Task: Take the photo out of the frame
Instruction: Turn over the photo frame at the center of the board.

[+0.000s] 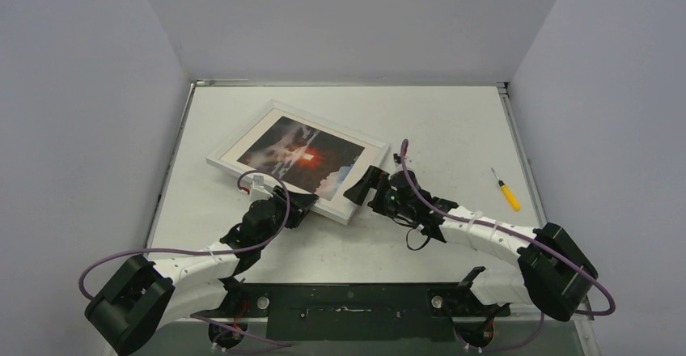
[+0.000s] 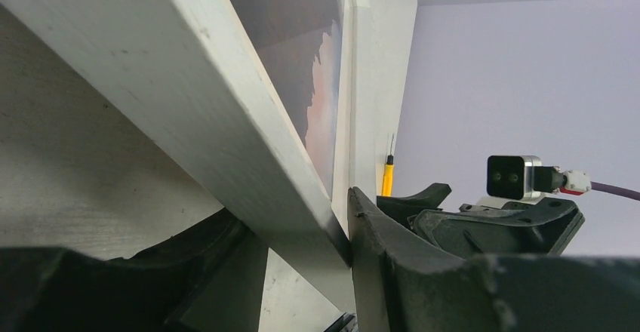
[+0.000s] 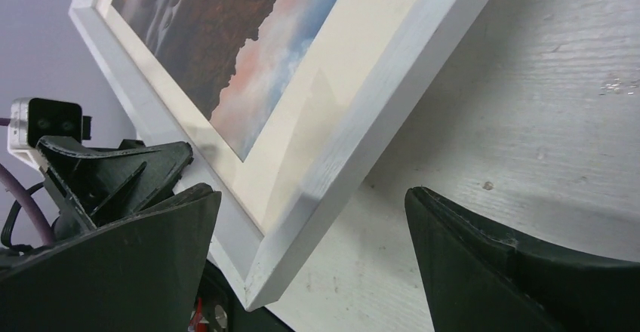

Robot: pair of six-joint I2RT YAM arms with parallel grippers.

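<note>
The frame (image 1: 333,124) is face up, its near side held raised off the table, with the photo (image 1: 303,155) inside it, bordered by a cream mat (image 3: 355,60). The frame looks stiff and fairly light, but its front is probably glazed, slick and breakable, so the narrow white rails are the sensible hold. The print itself should be thin and floppy, best reached from the back. The left gripper (image 1: 301,204) pinches the near rail, while the right gripper (image 1: 360,186) is spread wide around the near corner without touching it. No brand or writing can be read
</note>
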